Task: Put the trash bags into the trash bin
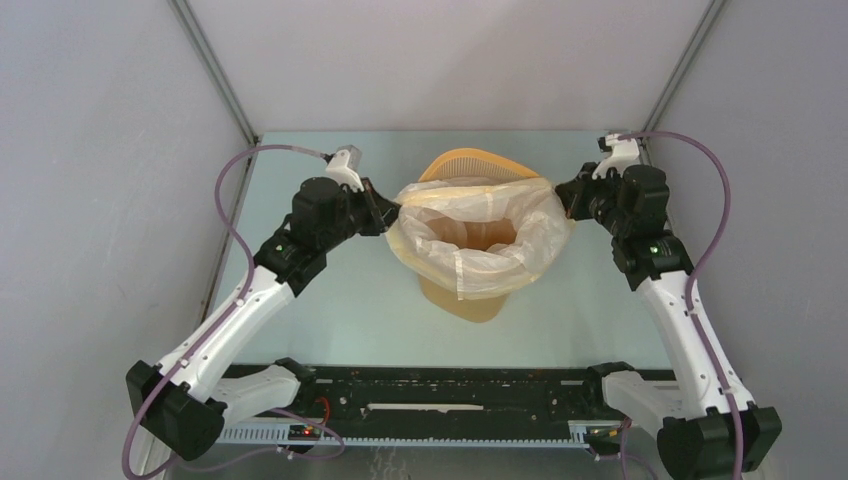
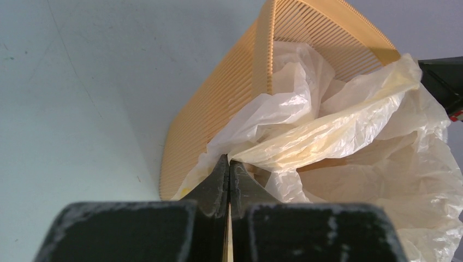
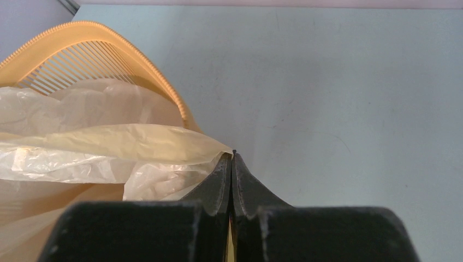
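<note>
The orange-yellow trash bin (image 1: 478,166) stands mid-table, its slotted wall showing in the left wrist view (image 2: 218,103) and right wrist view (image 3: 82,38). The translucent cream trash bag (image 1: 480,235) is spread open over the bin's mouth, its body hanging inside; it also shows in the left wrist view (image 2: 338,136) and right wrist view (image 3: 109,147). My left gripper (image 1: 388,214) is shut on the bag's left rim (image 2: 229,159). My right gripper (image 1: 566,200) is shut on the bag's right rim (image 3: 233,154). Both hold the rim stretched wide.
Grey enclosure walls stand on the left, right and back of the pale table (image 1: 330,300). A black rail (image 1: 440,395) with the arm bases runs along the near edge. Purple cables loop beside each arm.
</note>
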